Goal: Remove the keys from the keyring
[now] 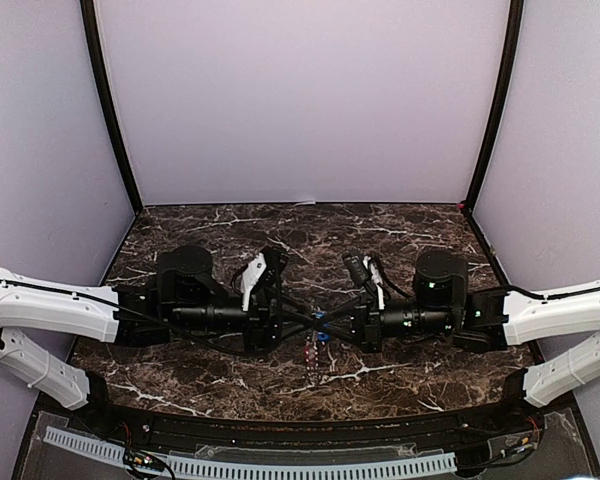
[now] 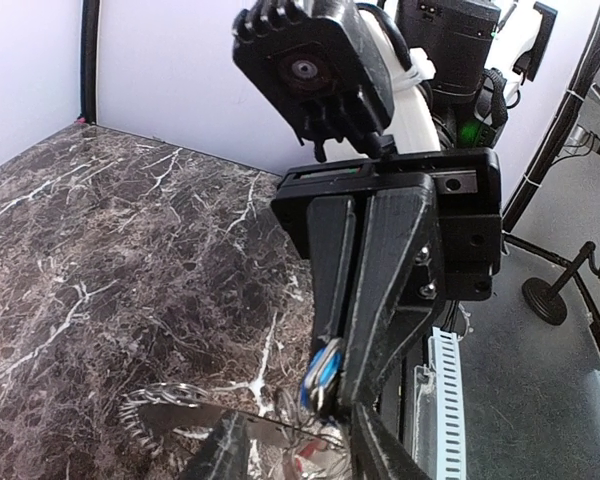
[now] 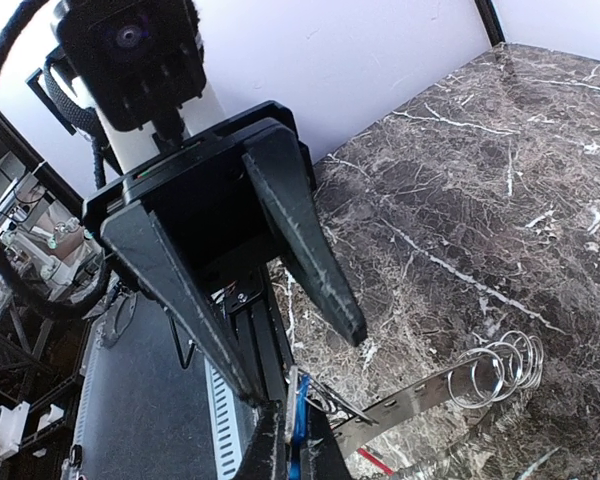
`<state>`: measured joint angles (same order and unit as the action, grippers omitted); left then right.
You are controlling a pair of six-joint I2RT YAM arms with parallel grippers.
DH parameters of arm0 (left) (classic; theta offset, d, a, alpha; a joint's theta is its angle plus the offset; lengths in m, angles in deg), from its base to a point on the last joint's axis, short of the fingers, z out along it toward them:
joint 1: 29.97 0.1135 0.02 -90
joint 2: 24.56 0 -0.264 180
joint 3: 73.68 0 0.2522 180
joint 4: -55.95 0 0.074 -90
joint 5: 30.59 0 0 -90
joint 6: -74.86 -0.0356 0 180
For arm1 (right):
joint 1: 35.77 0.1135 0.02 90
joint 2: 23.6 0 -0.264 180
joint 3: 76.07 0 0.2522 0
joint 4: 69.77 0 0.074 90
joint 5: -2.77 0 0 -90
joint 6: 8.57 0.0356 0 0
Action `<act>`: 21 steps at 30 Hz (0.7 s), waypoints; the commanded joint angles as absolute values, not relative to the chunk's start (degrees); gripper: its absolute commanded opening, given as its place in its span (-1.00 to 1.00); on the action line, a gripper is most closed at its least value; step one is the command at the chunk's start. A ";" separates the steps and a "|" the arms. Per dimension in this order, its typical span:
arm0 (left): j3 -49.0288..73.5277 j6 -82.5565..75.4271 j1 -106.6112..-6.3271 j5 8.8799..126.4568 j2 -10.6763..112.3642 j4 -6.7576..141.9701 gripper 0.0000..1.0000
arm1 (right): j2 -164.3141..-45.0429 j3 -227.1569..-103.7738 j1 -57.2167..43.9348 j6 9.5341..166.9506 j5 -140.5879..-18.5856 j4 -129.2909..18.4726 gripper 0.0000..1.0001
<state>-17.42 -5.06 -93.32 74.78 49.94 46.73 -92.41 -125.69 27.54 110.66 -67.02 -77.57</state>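
Grey toothed keyring [image 2: 180,415] hangs well above the bench [image 2: 100,250] between the arms. Right fingers [image 2: 390,290] are pressed together on the blue key [image 2: 323,375]; left fingers [image 3: 310,250] are spread astride the keyring, with no clamp visible. Step is probably freeing the blue key: left must pin the keyring while right pulls; red key [image 3: 373,460] after.

Looked like a robotics lab: pale walls [image 1: 300,100] around three edges of the marble-patterned table [image 1: 400,225], slotted cable duct [image 1: 280,467] along its near edge, equipment stands [image 2: 552,296] beyond.
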 commanded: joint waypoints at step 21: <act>-17.43 -7.23 -91.99 82.07 50.98 47.72 -0.40 | -91.78 -126.91 27.60 111.31 -65.36 -82.69 -1.00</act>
<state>-18.73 -6.26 -92.05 80.40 50.29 47.62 -92.41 -125.69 27.54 110.88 -66.08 -77.92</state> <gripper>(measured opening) 0.298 0.030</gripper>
